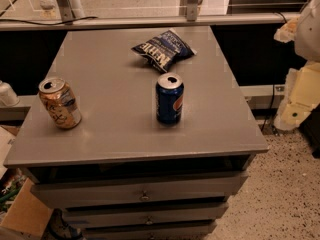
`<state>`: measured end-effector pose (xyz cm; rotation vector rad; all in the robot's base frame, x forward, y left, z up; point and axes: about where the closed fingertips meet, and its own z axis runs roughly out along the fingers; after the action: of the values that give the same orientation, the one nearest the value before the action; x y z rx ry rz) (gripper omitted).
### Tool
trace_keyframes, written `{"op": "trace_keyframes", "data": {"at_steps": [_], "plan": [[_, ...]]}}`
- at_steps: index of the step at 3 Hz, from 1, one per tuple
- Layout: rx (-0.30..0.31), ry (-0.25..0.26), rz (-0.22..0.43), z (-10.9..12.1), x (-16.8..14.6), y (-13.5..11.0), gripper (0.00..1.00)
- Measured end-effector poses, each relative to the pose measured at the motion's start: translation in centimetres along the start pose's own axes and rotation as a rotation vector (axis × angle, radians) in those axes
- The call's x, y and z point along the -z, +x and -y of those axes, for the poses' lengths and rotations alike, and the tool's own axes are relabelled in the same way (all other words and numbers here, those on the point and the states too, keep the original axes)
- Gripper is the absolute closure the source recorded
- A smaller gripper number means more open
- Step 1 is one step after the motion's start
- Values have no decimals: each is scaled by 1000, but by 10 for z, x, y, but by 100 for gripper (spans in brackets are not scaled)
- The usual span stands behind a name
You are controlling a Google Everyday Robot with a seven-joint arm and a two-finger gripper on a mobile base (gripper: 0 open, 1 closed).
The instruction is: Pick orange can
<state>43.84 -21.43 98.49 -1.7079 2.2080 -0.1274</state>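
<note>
The orange can (60,103) stands upright near the left edge of the grey table top (115,74). It is orange-gold with pale patches, dark scribbles and a silver top. My gripper (296,101), a pale cream shape under the white arm (309,31), hangs at the right edge of the view. It is beyond the table's right side, far from the orange can, and holds nothing that I can see.
A blue Pepsi can (169,99) stands upright mid-table. A dark blue chip bag (163,49) lies at the back. The table has drawers (142,194) at the front. A cardboard box (22,209) sits on the floor at lower left. A rail (150,20) runs behind the table.
</note>
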Motion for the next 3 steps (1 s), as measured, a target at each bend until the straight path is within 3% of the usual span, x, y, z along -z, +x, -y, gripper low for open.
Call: {"op": "trace_keyframes", "data": {"at_steps": [2,3], "plan": [[9,-6,29,6,0,-7,0],[56,-30,138,18,-8,-52,0]]}}
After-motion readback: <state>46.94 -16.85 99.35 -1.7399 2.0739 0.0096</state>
